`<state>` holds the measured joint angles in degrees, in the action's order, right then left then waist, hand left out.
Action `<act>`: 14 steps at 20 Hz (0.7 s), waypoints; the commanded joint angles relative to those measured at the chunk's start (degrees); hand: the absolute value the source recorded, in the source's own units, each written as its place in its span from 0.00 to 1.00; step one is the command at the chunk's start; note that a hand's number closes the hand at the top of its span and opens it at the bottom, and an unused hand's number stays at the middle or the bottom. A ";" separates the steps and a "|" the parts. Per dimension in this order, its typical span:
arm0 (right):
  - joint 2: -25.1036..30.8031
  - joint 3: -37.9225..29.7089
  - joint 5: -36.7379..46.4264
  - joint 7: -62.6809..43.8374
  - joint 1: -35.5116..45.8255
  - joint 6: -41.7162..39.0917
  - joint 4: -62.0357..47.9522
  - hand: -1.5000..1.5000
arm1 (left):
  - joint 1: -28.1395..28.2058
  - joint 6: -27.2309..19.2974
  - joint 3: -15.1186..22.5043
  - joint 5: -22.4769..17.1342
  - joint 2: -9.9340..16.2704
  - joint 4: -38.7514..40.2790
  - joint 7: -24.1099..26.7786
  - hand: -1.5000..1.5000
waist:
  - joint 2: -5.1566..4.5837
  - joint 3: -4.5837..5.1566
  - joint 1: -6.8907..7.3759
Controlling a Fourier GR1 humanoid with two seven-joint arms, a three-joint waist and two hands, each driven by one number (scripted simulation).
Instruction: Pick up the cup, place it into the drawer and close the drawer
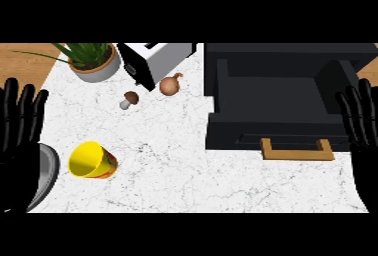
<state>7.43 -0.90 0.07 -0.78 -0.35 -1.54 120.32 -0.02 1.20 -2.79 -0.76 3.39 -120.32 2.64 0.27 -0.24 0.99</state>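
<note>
At the far left edge of the head view, the left hand (21,125) is seen raised with its fingers straight and spread, holding nothing, at rest beside the left edge of the white marble counter (221,185). Just below it, a grey metal rim, possibly of a sink or bowl (46,172), is partly shown at the counter's left edge. Close to that edge, toward the front left corner, the yellow cup (93,160) is found lying tilted on its side, its open mouth turned up and to the left, with a red band on its outside. Well behind it, at the back left corner, a potted plant (94,60) is set, and beside that a white toaster (157,59) stands against the back edge. Between the toaster and the cup, a small mushroom (129,99) and a brown onion (170,84) are lying apart from each other. The right half of the counter is taken up by a black drawer (284,95), already pulled open, its dark inside showing nothing and its wooden handle (297,150) facing the front edge. At the far right edge, the right hand (362,117) is likewise raised, fingers straight and released, touching nothing. By this evidence, no step is judged begun: the cup is untouched and well apart from the drawer. The next move is judged to call for the left hand to be lowered to the cup and its fingers curled round the tilted wall.
</note>
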 commanded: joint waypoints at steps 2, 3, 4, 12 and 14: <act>-0.39 1.02 -0.40 2.40 -2.55 -2.02 -0.64 0.00 | 1.06 -6.28 -1.61 6.39 -1.77 -0.01 -0.67 0.00 | -0.24 0.22 -0.96; -0.47 0.98 -1.66 -2.50 0.49 -0.99 2.51 0.00 | -1.36 -10.34 -0.46 11.03 -2.89 -1.55 -3.96 0.00 | -0.19 0.21 -1.04; -0.70 -0.74 -1.26 2.77 0.67 -0.94 -2.99 0.00 | 2.66 -12.91 -0.09 12.81 -3.27 -3.67 -3.64 0.00 | -0.24 0.15 -0.37; -1.59 0.36 -8.44 -4.68 1.86 -3.70 -2.05 0.00 | -1.88 -30.28 3.26 9.84 -3.37 4.47 -7.25 0.00 | -0.27 0.24 -1.14; -2.14 0.64 -8.01 -0.16 -1.26 -5.04 -3.41 0.00 | 2.19 -34.02 8.18 9.80 -3.37 3.50 -4.17 0.00 | -0.24 0.24 -1.07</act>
<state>4.88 1.01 -5.67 -3.63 0.94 -4.01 118.11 0.25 -27.13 1.36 9.27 0.18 -118.14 -3.41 0.01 0.00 0.04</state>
